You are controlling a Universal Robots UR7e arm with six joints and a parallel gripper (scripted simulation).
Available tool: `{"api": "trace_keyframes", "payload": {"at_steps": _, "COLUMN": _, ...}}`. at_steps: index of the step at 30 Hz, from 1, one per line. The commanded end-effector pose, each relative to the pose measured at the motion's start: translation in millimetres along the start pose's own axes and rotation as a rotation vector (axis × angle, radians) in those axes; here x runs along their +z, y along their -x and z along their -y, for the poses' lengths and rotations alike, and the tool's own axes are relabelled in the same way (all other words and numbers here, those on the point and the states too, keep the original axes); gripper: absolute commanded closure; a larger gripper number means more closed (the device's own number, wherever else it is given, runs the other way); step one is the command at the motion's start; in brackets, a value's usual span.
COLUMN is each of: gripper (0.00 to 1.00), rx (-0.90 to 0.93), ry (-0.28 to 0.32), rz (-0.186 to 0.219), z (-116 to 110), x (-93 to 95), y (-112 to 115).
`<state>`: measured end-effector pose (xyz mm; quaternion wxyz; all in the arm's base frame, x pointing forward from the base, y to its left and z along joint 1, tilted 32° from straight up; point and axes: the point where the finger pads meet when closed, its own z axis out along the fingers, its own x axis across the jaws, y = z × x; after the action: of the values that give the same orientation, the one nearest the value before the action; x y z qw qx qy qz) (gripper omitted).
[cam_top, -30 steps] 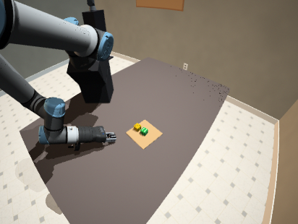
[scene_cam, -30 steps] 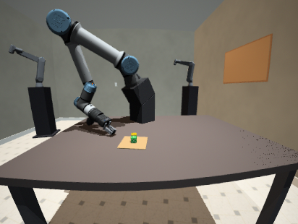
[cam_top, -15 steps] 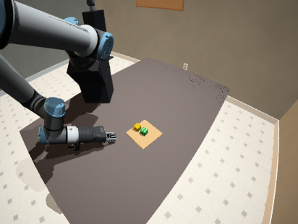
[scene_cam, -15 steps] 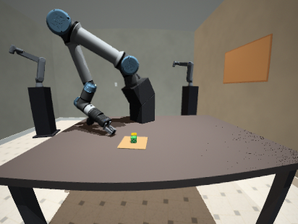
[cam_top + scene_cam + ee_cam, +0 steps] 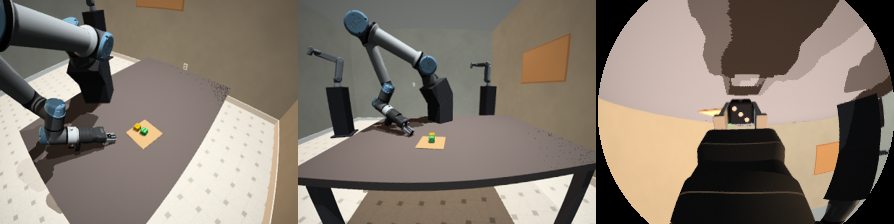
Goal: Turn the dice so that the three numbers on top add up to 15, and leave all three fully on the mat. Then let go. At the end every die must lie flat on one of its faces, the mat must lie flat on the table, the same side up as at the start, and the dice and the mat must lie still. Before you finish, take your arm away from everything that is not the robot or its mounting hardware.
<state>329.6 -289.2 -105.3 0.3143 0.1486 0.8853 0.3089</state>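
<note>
Black die pinched off the mat, probably mid-turn for a new top face
Gripper (image 5: 112, 137) (image 5: 409, 133) (image 5: 740, 108)'s about half open, clamped on the black die (image 5: 740, 114), three pips facing the wrist cam; beyond, green die (image 5: 144, 131) (image 5: 432, 139) and yellow die (image 5: 137, 126) (image 5: 432, 134) sit together on the tan mat (image 5: 145, 143) (image 5: 422, 144).
</note>
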Motion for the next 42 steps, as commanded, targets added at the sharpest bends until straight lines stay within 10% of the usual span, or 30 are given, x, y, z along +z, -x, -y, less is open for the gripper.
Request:
{"api": "trace_keyframes", "payload": {"at_steps": 1, "gripper": 0.43, "rx": 0.0, "ry": 0.0, "rz": 0.0, "z": 2.4, "x": 1.2, "y": 0.2}}
{"api": "trace_keyframes", "payload": {"at_steps": 42, "gripper": 0.43, "rx": 0.0, "ry": 0.0, "rz": 0.0, "z": 6.3, "x": 3.3, "y": 0.2}}
